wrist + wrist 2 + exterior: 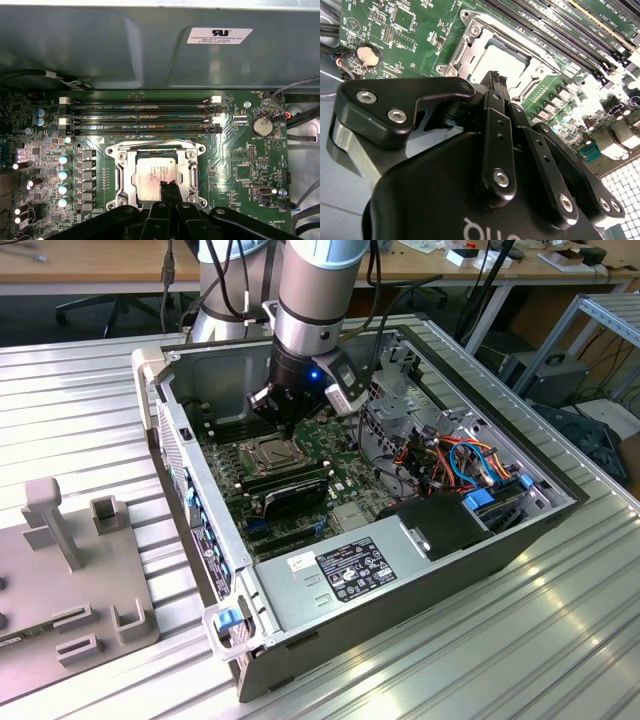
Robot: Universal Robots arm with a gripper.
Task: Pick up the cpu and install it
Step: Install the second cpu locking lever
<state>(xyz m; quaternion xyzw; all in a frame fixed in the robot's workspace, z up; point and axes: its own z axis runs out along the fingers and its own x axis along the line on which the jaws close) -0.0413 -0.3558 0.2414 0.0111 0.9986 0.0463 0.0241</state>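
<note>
**CPU seated in socket, gripper above it**

In the first wrist view the cpu lay inside the metal-framed socket on the motherboard, below the memory slots. The gripper hovered over its edge, fingers pressed together and holding nothing. The exterior view showed the open computer case lying on a ribbed metal table, with a grey fixture at that view's left.

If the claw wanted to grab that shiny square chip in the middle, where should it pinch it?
Probably by two opposite edges, coming straight down from above. The cpu lies flat in the socket, whose metal frame hugs it all round, so no side way in exists. Its thin edges are the only part to pinch. The claw hangs just over it, fingers together.
</note>
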